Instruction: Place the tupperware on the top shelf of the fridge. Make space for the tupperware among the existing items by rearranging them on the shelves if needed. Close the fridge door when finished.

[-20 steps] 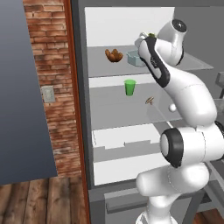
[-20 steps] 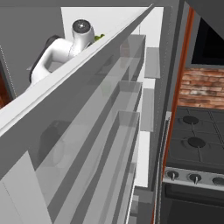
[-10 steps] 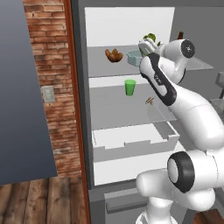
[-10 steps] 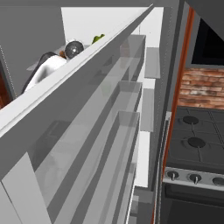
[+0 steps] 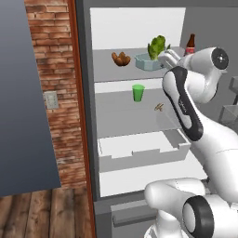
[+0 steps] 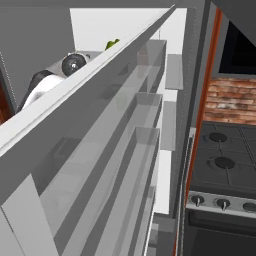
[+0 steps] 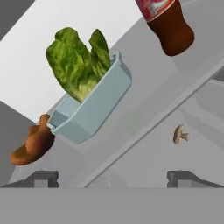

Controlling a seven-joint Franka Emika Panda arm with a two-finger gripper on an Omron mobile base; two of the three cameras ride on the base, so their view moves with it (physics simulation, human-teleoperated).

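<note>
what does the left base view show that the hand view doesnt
Left base view alone: a green cup on the middle glass shelf, the white drawer tray below it, and a red brick wall. Hand view alone: the open hand's dark fingertips. Shared: the pale blue tupperware holding green lettuce on the top shelf, the brown lumpy food, the dark red-labelled bottle and a small brown mushroom.

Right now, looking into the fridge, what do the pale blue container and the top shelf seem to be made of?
The tupperware looks like matte, opaque pale blue plastic: flat even colour, thin straight walls, no gloss. It holds leafy greens. The top shelf looks like translucent grey glass or clear plastic with a smooth finish: the small brown mushroom-like thing on the shelf below shows beyond its edge. Rendered, so uncertain.
</note>
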